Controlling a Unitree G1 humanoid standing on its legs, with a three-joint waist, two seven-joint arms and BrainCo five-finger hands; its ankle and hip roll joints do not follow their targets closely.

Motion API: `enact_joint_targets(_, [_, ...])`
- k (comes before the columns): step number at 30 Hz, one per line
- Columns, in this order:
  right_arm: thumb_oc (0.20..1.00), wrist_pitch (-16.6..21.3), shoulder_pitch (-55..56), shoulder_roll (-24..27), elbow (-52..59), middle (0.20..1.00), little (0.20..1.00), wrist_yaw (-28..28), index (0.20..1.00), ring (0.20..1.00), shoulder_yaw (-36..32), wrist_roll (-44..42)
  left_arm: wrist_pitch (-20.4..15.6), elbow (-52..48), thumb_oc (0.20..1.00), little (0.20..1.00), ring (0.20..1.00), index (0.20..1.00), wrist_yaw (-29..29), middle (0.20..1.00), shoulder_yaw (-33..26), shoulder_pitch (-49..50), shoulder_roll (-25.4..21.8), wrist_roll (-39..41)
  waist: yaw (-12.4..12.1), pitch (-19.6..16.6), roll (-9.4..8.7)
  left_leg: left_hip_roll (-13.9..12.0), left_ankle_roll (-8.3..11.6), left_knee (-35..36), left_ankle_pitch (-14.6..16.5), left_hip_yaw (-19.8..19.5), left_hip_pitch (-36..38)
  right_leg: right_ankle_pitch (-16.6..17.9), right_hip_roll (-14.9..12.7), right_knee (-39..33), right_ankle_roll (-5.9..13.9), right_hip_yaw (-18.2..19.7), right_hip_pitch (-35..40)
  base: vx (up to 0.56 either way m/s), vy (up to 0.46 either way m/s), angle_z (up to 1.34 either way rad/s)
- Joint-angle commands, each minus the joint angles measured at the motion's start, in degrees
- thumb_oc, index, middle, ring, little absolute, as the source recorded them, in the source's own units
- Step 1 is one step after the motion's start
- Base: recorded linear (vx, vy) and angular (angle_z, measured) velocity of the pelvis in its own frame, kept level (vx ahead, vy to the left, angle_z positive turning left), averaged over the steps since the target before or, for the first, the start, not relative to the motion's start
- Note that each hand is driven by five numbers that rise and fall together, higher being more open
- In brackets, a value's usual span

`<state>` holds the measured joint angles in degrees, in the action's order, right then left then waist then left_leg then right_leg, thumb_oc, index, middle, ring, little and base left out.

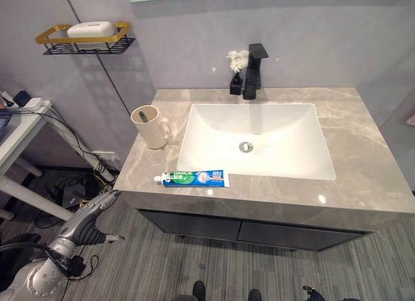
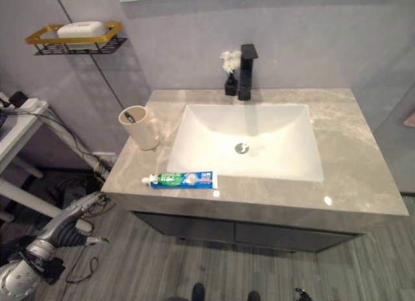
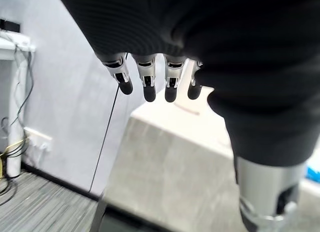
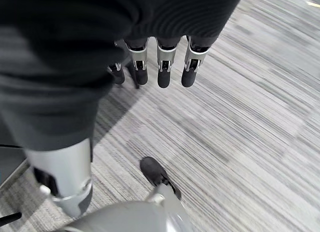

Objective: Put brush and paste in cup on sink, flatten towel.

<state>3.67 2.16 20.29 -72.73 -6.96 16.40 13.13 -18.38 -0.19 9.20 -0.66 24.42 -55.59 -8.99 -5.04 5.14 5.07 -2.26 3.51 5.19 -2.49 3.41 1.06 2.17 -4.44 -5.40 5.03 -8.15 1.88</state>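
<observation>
Down at the lower left, below the counter's front edge, the left hand point(image 1: 91, 218) hangs with fingers straight and relaxed, thumb apart, holding and touching nothing; its wrist view shows the fingertips point(image 3: 149, 89) pointing toward the counter's side. The right hand point(image 4: 160, 67) hangs over the floor, fingers loosely extended and empty. Outward on the grey marble counter point(image 1: 363, 152), the toothpaste tube point(image 1: 193, 178) lies flat near the front edge, just before the white basin point(image 1: 256, 140), while the cream cup point(image 1: 150, 127) stands upright to the left of the basin, with what looks like a toothbrush point(image 1: 142, 115) already inside it. Only a sliver of a pink towel can be made out, at the far right edge. The likely risks: a low, sideways reach could nudge the tube off the front edge, or a rising hand could clip the light cup and tip it.
</observation>
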Motion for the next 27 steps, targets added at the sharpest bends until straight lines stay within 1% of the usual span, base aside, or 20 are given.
enact_joint_targets(1, [1.0, -0.5, -3.5, -0.9, -1.1, 1.0, 1.0, 1.2, 1.0, 1.0, 1.0, -1.4, 0.0, -2.3, 1.0, 1.0, 1.0, 1.0, 3.2, 1.0, -6.3, -2.3, -0.1, 4.3, 0.5, 1.4, -3.14, 1.0, 0.26, -0.2, 0.6, -0.7, 0.7, 6.1, -4.4, 0.4, 3.44, 3.3, -0.2, 0.03, 0.034, -0.12])
enact_joint_targets(5, [1.0, -0.7, -3.2, -1.0, -0.7, 1.0, 1.0, 1.7, 1.0, 1.0, 0.7, -1.7, 0.0, -2.2, 1.0, 1.0, 1.0, 1.0, 3.1, 1.0, -6.9, -4.7, 1.4, 5.9, 1.1, 1.6, -3.09, 1.0, 0.2, -0.2, 0.9, 0.0, 0.9, 6.1, -4.3, 0.4, 3.41, 4.1, -0.5, 0.01, 0.021, -0.19])
enact_joint_targets(7, [1.0, -0.6, -3.0, -0.9, -0.2, 1.0, 1.0, 2.0, 1.0, 1.0, 0.4, -2.0, 0.1, -1.6, 1.0, 1.0, 1.0, 1.0, 2.8, 1.0, -6.2, -6.7, 2.1, 6.4, 1.6, 1.7, -3.08, 1.0, 0.14, -0.2, 1.1, 0.3, 1.0, 6.1, -4.3, 0.4, 3.43, 4.6, -0.6, 0.01, 0.022, -0.12])
enact_joint_targets(11, [1.0, -0.4, -3.0, -0.9, 1.2, 1.0, 1.0, 2.2, 1.0, 1.0, 0.7, -2.7, 0.2, 0.8, 1.0, 1.0, 1.0, 1.0, 2.2, 1.0, -2.9, -11.1, 3.0, 6.3, 2.8, 2.0, -2.92, 1.0, 0.18, -0.2, 1.4, 1.4, 0.9, 6.5, -4.4, 0.4, 3.66, 5.7, -1.5, -0.01, 0.031, -0.13])
enact_joint_targets(12, [1.0, -0.3, -3.1, -1.0, 1.5, 1.0, 1.0, 2.1, 1.0, 1.0, 0.7, -2.9, 0.3, 1.3, 1.0, 1.0, 1.0, 1.0, 1.9, 1.0, -1.1, -13.0, 3.7, 6.3, 3.3, 2.3, -2.83, 1.1, 0.19, -0.2, 1.5, 1.8, 0.7, 6.8, -4.4, 0.4, 3.77, 6.1, -2.0, -0.03, 0.024, -0.17])
enact_joint_targets(13, [1.0, -0.3, -3.1, -0.9, 1.5, 1.0, 1.0, 2.1, 1.0, 1.0, 0.6, -2.9, 0.3, 1.4, 1.0, 1.0, 1.0, 1.0, 2.0, 1.0, -1.0, -13.2, 3.7, 6.3, 3.2, 2.3, -2.79, 1.1, 0.18, -0.2, 1.5, 1.8, 0.6, 6.8, -4.4, 0.4, 3.77, 6.2, -2.1, -0.04, 0.027, -0.2])
enact_joint_targets(15, [1.0, -0.2, -2.9, -0.6, 1.9, 1.0, 1.0, 1.9, 1.0, 1.0, 0.2, -3.4, 0.6, 2.0, 1.0, 1.0, 1.0, 1.0, 1.0, 1.0, 2.2, -15.6, 4.6, 6.3, 3.8, 2.6, -2.67, 1.0, 0.1, -0.2, 1.4, 2.6, -0.1, 7.3, -4.2, 0.4, 4.11, 6.9, -3.2, -0.03, 0.018, -0.24])
enact_joint_targets(16, [1.0, -0.2, -2.9, -0.6, 1.9, 1.0, 1.0, 1.9, 1.0, 1.0, 0.2, -3.4, 0.6, 2.0, 1.0, 1.0, 1.0, 1.0, 1.1, 1.0, 2.3, -15.7, 4.6, 6.2, 3.7, 2.6, -2.66, 1.0, 0.1, -0.2, 1.4, 2.6, -0.1, 7.3, -4.2, 0.4, 4.11, 6.9, -3.2, -0.02, 0.016, -0.2])
enact_joint_targets(17, [1.0, -0.2, -2.6, -0.3, 2.0, 1.0, 1.0, 1.9, 1.0, 1.0, -0.1, -3.7, 0.8, 2.5, 1.0, 1.0, 1.0, 1.0, 0.6, 1.0, 3.7, -16.5, 5.3, 6.3, 4.2, 2.7, -2.64, 1.0, 0.03, -0.2, 1.5, 2.9, -0.2, 7.4, -4.1, 0.4, 4.29, 7.1, -3.6, 0.0, 0.013, -0.11])
enact_joint_targets(22, [1.0, -0.2, -1.6, -0.2, 1.8, 1.0, 1.0, 1.4, 1.0, 1.0, -0.8, -3.9, 1.2, 3.8, 1.0, 1.0, 1.0, 1.0, -0.2, 1.0, 6.6, -18.6, 5.8, 5.6, 4.9, 2.4, -2.58, 0.8, -0.02, -0.2, 1.9, 3.9, 0.1, 7.8, -3.9, 0.4, 4.5, 8.5, -4.2, 0.02, 0.01, -0.06])
enact_joint_targets(27, [1.0, -0.1, -0.8, -0.3, 1.8, 1.0, 1.0, 1.5, 1.0, 1.0, -0.9, -3.9, 1.5, 5.3, 1.0, 1.0, 1.0, 1.0, -0.5, 1.0, 8.2, -20.0, 6.4, 5.1, 5.4, 2.3, -2.74, 0.7, 0.05, -0.2, 2.2, 4.5, 0.6, 7.8, -3.7, 0.4, 4.48, 9.2, -4.2, 0.02, 0.002, -0.08])
